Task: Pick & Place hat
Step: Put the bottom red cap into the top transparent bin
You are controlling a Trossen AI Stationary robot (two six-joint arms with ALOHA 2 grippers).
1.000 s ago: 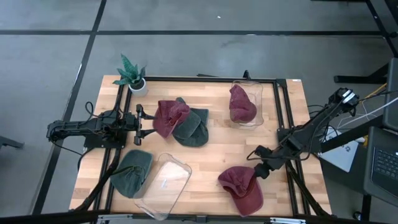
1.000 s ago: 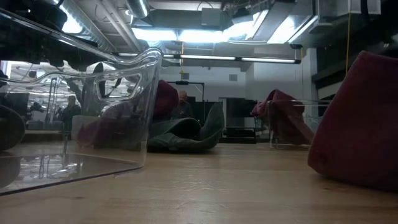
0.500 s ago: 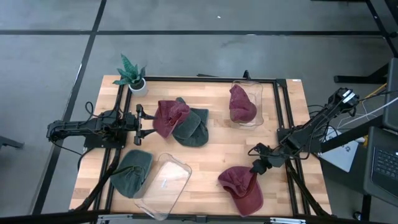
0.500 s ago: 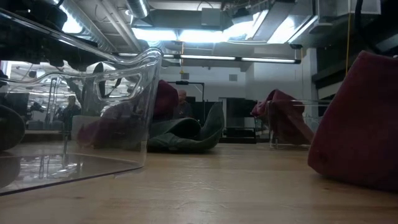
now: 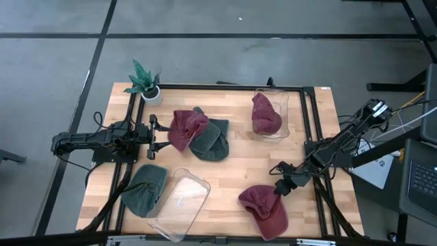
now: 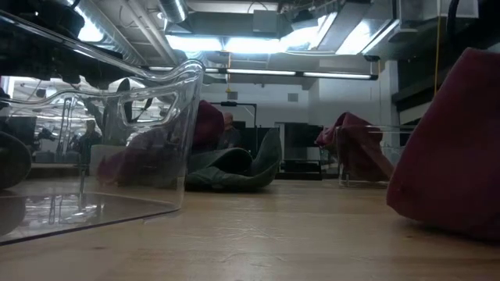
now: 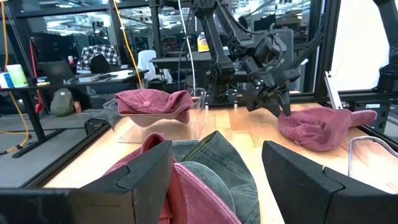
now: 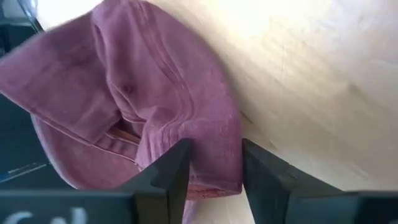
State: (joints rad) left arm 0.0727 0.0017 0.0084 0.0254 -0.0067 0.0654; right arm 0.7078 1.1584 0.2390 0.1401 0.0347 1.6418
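Wooden table, red hat's edge between right hand's fingers

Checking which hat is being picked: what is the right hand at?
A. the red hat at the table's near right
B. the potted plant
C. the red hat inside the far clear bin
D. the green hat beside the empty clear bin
A: the right hand straddles the edge of the red hat lying at the table's near right, its fingers either side of the fabric.

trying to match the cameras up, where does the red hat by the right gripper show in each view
High: red hat, front right, right gripper at its edge.
Low: big red mass, right edge.
Left wrist: far right on the table.
Right wrist: fills the left half, between the fingers.
Shared landmark: clear bin holding another red hat.
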